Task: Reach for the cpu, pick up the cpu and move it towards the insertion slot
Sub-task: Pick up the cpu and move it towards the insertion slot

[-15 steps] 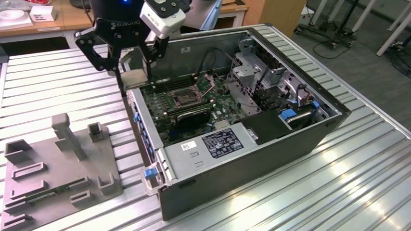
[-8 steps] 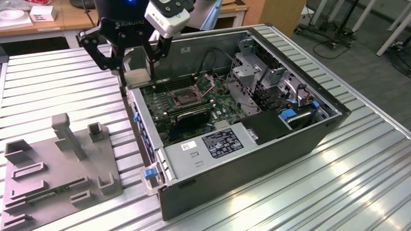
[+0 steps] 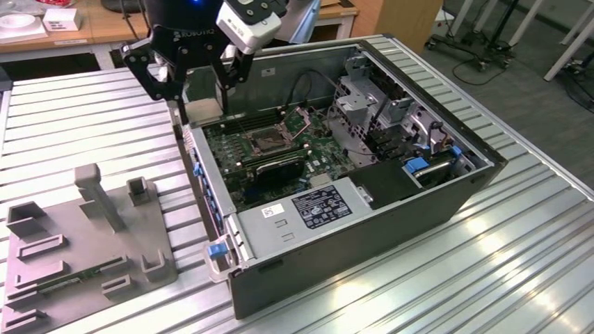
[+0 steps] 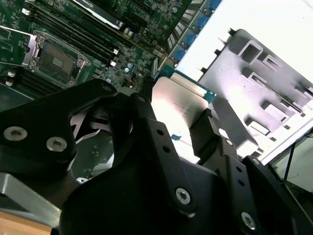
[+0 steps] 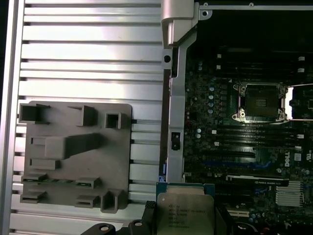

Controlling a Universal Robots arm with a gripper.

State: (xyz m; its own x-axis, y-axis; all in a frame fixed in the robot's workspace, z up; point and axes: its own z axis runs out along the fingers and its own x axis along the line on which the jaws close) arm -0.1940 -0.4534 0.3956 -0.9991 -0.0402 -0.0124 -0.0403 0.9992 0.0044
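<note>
One small flat silvery square cpu (image 5: 186, 211), light, stiff and fragile, sits edge-gripped in our black tool (image 4: 178, 132), clenched on it

The ribbed silver aluminium bench (image 3: 399, 278), built of long parallel slats, carries 2 things set directly on it. An open black computer case (image 3: 371, 229) lies on its side toward the exterior view's right, its green board facing up. Just beside it, toward the exterior view's left, sits a flat grey plastic fixture tray (image 3: 83, 257) with upright posts and small pockets, which also appears on the slats next to the case's metal edge in the first wrist view (image 5: 73, 156).
</note>
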